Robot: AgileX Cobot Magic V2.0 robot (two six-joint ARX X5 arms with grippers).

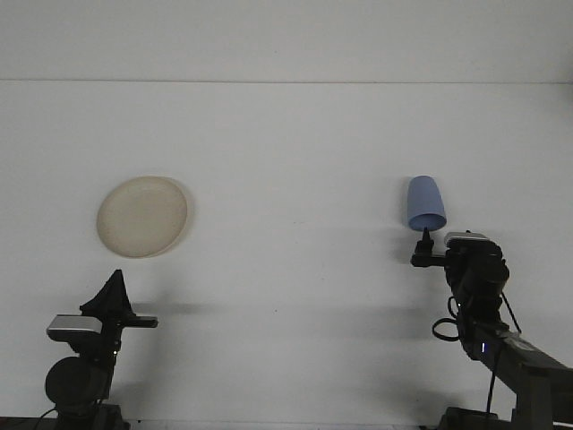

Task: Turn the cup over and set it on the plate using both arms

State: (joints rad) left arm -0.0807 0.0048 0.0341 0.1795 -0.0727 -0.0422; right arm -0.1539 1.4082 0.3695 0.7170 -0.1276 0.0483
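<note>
right end effector hovering just below blue cup, opening unclear | cup lying on its side on worktop, well apart from plate | left end effector idling, state unclear | step: approaching cup; next: closing on it for flipping

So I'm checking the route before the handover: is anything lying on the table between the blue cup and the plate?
Nothing visible does. The blue cup lies on the right, the plate on the left, and the white table between them is bare. The right gripper sits just below the cup's rim with nothing in between.
</note>
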